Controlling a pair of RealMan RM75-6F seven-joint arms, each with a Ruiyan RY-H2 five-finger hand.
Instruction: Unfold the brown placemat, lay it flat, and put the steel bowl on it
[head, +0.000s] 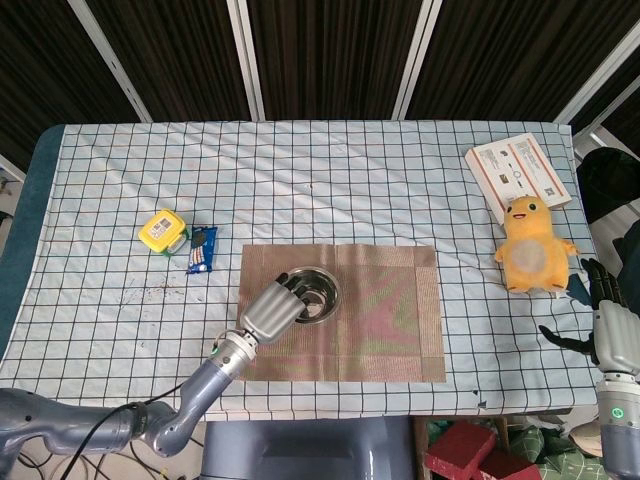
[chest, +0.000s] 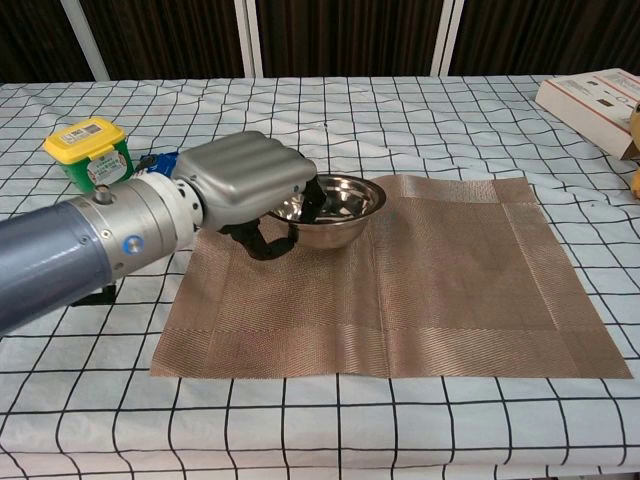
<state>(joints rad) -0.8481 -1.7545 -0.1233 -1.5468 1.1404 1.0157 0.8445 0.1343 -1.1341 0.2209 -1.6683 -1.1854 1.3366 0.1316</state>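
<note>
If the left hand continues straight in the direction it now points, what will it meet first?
The left hand points up and to the right across the brown placemat and already holds the steel bowl. Beyond the bowl, only placemat and then bare checked tablecloth seem to lie ahead; height is unclear.

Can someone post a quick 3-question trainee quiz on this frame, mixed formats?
1. True or false: the brown placemat lies unfolded and flat on the table.
2. Which hand holds the steel bowl? A) left hand B) right hand C) neither
3. Fill in: beside the white box at the table's far right sits a yellow ____.

Key
1. True.
2. A. Its fingers grip the bowl's rim over the placemat's left half; the chest view does not settle whether the bowl has touched down.
3. Plush toy.
</note>
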